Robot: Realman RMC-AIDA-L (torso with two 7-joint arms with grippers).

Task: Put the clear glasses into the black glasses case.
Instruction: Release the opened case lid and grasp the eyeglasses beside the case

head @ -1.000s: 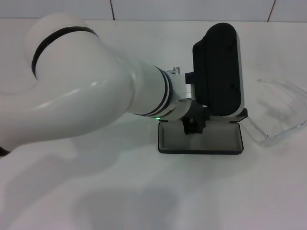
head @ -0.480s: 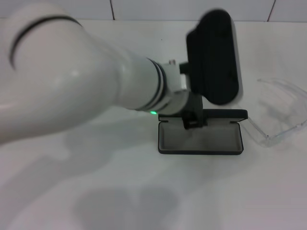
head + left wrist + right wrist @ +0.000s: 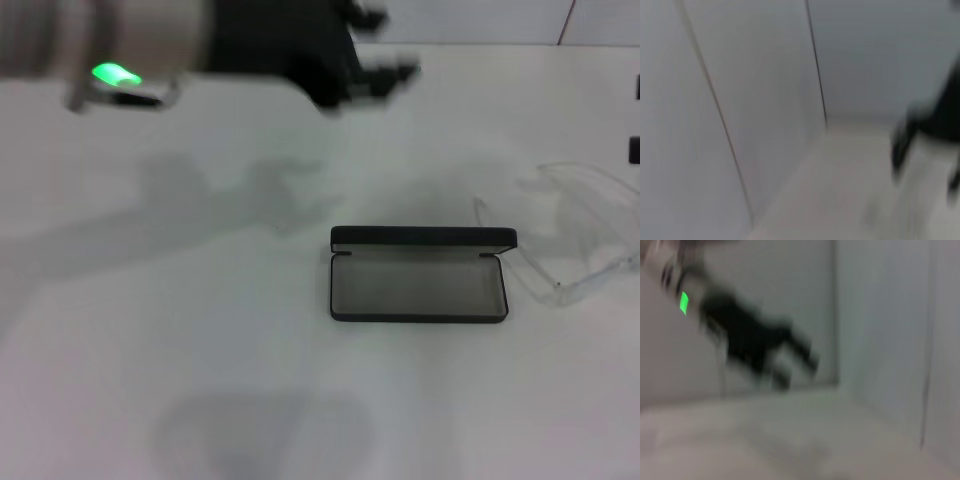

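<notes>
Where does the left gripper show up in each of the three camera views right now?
Head view: the left gripper is raised near the top edge, far from the open black glasses case.
Left wrist view: not identifiable; a dark blur at one edge may be the other arm.
Right wrist view: the left gripper is seen farther off, fingers apart.
Shared landmark: the tiled wall's dark seam.

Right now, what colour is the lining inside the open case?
Grey, inside the black case; the head view shows it best.
</notes>
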